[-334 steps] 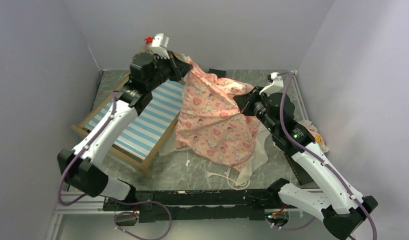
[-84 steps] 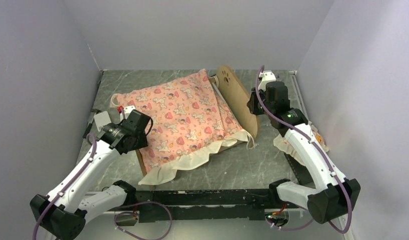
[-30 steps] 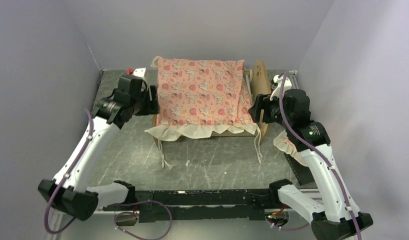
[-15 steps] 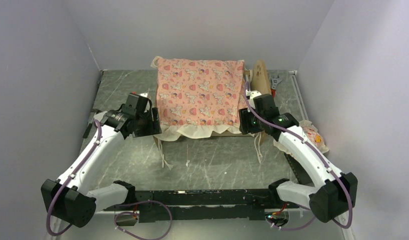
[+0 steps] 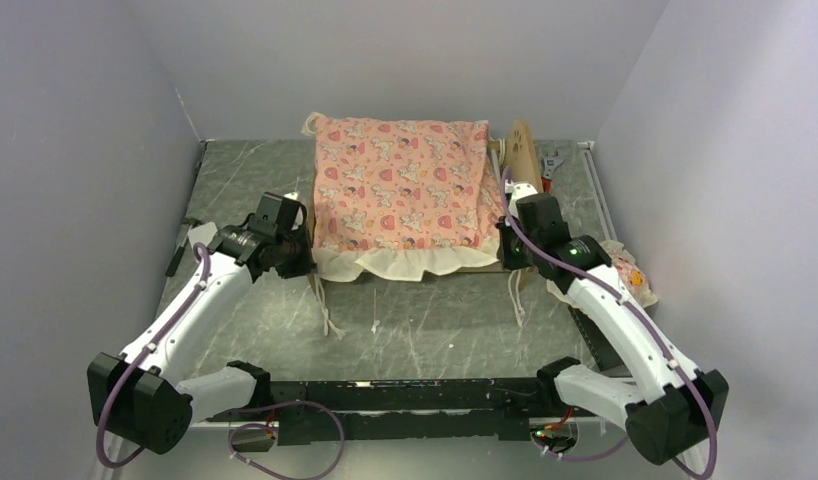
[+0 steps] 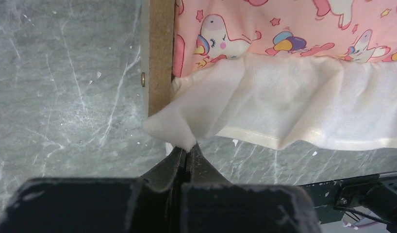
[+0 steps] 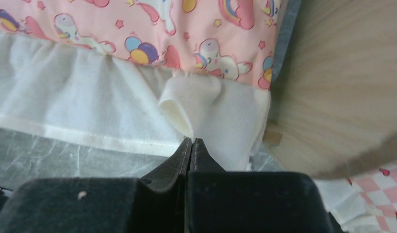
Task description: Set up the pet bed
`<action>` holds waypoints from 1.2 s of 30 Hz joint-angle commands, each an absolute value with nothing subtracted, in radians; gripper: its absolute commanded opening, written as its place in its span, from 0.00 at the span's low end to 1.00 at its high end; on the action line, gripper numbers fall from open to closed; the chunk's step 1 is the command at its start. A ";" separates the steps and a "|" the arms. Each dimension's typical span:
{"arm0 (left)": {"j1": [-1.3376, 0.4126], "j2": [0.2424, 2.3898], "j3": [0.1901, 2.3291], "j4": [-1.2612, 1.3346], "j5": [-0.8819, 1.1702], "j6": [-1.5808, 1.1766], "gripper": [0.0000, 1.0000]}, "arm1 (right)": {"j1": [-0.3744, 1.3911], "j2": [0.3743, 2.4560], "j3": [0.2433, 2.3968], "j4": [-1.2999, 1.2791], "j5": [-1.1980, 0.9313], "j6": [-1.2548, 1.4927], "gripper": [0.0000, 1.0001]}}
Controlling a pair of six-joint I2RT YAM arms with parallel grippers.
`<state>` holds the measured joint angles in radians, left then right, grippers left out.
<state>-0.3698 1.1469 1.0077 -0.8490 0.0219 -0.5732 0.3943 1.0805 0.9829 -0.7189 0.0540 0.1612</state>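
Observation:
The pet bed (image 5: 522,150) stands at the back middle of the table, its light-wood headboard on the right. A pink cartoon-print mattress (image 5: 400,190) covers its base, and a cream ruffle (image 5: 385,265) hangs over the near side. My left gripper (image 5: 307,262) is at the near left corner, by the wooden rail (image 6: 161,53). It (image 6: 188,148) is shut on a pinched corner of the ruffle (image 6: 293,107). My right gripper (image 5: 505,258) is at the near right corner beside the headboard (image 7: 342,87). It (image 7: 191,140) is shut on a fold of the ruffle (image 7: 90,107).
A small frilled pillow (image 5: 625,275) lies against the right wall behind the right arm, and it also shows in the right wrist view (image 7: 376,194). Thin cords (image 5: 325,315) trail from the mattress onto the grey marbled table (image 5: 435,330). Walls close in left, back and right.
Both grippers have closed on the mattress ruffle. The left one slid in to the bed's near left corner. The right one shifted slightly toward the headboard.

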 commanded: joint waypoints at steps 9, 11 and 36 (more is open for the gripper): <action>-0.370 1.012 1.141 -1.018 -0.096 -0.574 0.00 | 0.394 0.899 1.105 -0.971 0.015 0.316 0.00; -0.370 0.983 1.093 -1.031 -0.112 -0.595 0.00 | 0.395 0.880 1.070 -0.990 -0.007 0.362 0.00; -0.340 1.286 1.326 -0.817 -0.251 -0.378 0.76 | 0.300 1.040 1.344 -0.826 0.220 0.264 0.85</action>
<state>-0.3649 1.1603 1.2644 -0.9615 -0.2100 -0.4667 0.3405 0.9722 1.3033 -0.9409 0.1677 0.3176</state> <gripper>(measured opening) 0.769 0.836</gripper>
